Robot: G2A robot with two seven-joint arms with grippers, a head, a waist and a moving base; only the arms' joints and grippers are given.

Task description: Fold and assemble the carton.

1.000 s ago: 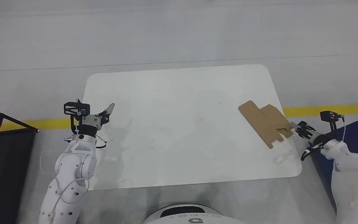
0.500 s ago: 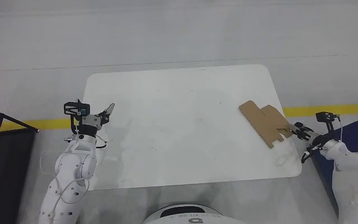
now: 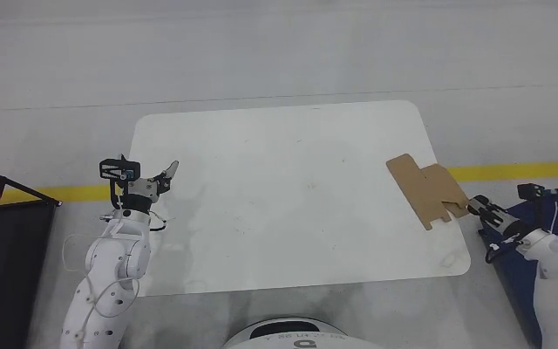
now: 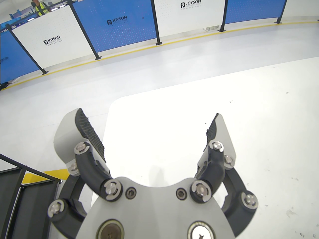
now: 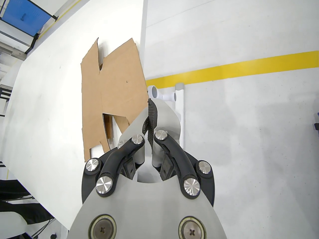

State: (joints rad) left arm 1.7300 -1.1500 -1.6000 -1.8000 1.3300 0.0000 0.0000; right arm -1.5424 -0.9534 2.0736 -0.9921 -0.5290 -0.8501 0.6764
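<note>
Right hand (image 5: 150, 109) clenched on carton (image 5: 112, 83) | dragged it toward itself, overhanging surface (image 5: 49, 88) edge | unfolded yet | left hand (image 4: 148, 113) released

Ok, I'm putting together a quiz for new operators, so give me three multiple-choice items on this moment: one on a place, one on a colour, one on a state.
1. Where on the table does the carton lie?
A. in the middle
B. at the edge by the right gripper
C. at the edge by the left gripper

2. What colour is the carton?
A. brown
B. white
C. blue

3. How is the left gripper?
A. shut on the carton
B. shut on nothing
C. open

Answers: B, the carton sits at the table's edge, at the right gripper's closed tips. A, it is plain brown board. C, the left gripper's fingers stand wide apart with nothing between them.
</note>
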